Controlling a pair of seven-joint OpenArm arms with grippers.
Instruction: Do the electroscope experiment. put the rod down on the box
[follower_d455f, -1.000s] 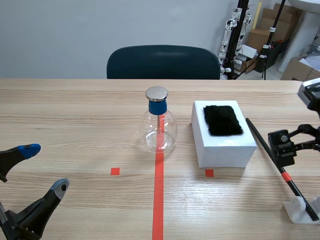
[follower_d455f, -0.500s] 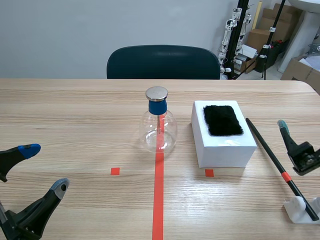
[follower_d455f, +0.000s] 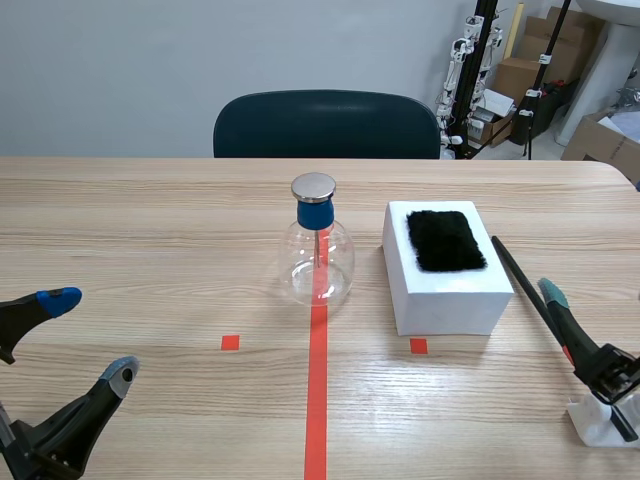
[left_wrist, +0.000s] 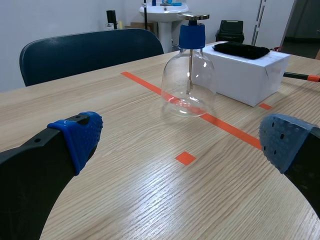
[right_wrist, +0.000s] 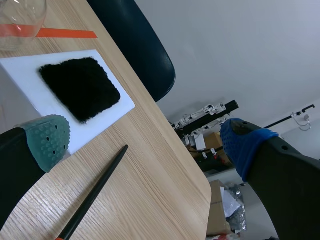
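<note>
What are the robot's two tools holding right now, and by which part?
Nothing. Both the left tool and the right tool are open; the black rod lies ungripped under the right one.

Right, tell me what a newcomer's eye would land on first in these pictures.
The glass electroscope flask, blue-stoppered with a metal disc on top, stands mid-table on the orange-red tape line. Beside it sits a white box with a black fur pad on top. The black rod lies slanted on the table on the box's side away from the flask, with the open right gripper above it.
</note>
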